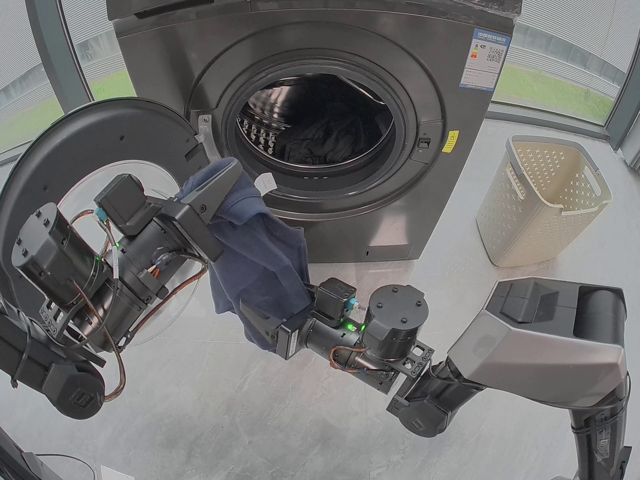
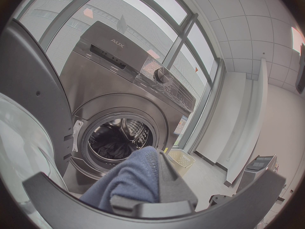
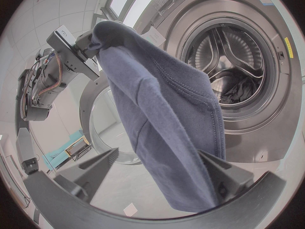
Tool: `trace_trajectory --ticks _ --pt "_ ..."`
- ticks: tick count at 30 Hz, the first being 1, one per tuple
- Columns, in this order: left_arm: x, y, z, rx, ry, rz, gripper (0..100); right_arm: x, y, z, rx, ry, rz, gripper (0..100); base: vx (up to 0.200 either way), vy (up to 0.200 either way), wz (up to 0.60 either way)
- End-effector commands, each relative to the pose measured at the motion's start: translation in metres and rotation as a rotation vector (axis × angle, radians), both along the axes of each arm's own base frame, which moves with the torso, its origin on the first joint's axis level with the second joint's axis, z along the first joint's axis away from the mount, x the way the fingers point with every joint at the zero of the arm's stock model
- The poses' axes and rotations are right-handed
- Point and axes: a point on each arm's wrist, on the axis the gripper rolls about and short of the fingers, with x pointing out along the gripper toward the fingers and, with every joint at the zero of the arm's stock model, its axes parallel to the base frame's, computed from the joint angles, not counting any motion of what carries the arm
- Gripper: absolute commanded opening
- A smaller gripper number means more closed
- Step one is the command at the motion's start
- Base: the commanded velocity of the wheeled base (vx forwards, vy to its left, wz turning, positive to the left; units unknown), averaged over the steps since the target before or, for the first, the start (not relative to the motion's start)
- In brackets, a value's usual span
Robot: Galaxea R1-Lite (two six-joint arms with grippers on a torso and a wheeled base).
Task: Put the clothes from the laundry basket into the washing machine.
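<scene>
**Item:** garment (image 1: 267,261). Dark blue, soft knit with stitched seams and a white tag (image 1: 265,183) near its top edge. It hangs bunched and folded at centre-left of the head view, in front of and just below the mouth of the machine (image 1: 427,75), clear of the floor.

**Holders:**
- Left gripper (image 1: 221,180) is closed on the garment's top edge and carries its weight.
- Right gripper (image 1: 257,327) is lower down, jaws wide apart. The lower cloth hangs between them and rests against one finger (image 3: 225,175), not pinched.

**Destination:** drum (image 1: 313,125), upper centre, with dark clothes (image 1: 320,145) lying inside. The door (image 1: 80,148) is swung wide to the left of the frame.

**Source:** basket (image 1: 547,201), on the floor at the right of the machine.

**Step in hand, as judged:** gripping the hanging cloth with the right gripper, outside the machine.

**Handling notes:**
- Lift the held edge over the lip of the opening and carry it deep into the drum before letting go.
- Gather or raise the hanging tail with the right gripper, so that it does not drape over the rim.
- Keep the left arm off the door.
- The cloth is limp and will likely trail and snag.
</scene>
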Motion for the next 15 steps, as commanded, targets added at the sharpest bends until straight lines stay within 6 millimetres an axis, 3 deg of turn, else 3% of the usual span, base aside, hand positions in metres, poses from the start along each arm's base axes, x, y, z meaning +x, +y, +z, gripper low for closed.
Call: trace_trajectory --ticks 1,10,15 --pt "0.000 0.000 0.000 -0.001 0.000 0.001 0 0.002 0.004 -0.003 0.002 -0.002 -0.002 0 0.000 0.000 0.00" --pt "0.001 0.000 -0.003 0.004 0.010 -0.001 0 -0.005 -0.002 0.015 0.025 -0.020 -0.001 0 0.000 0.000 0.00" --pt "0.006 0.000 -0.008 0.012 0.026 0.011 0 -0.028 -0.026 0.052 0.058 -0.033 0.001 0 0.000 0.000 0.00"
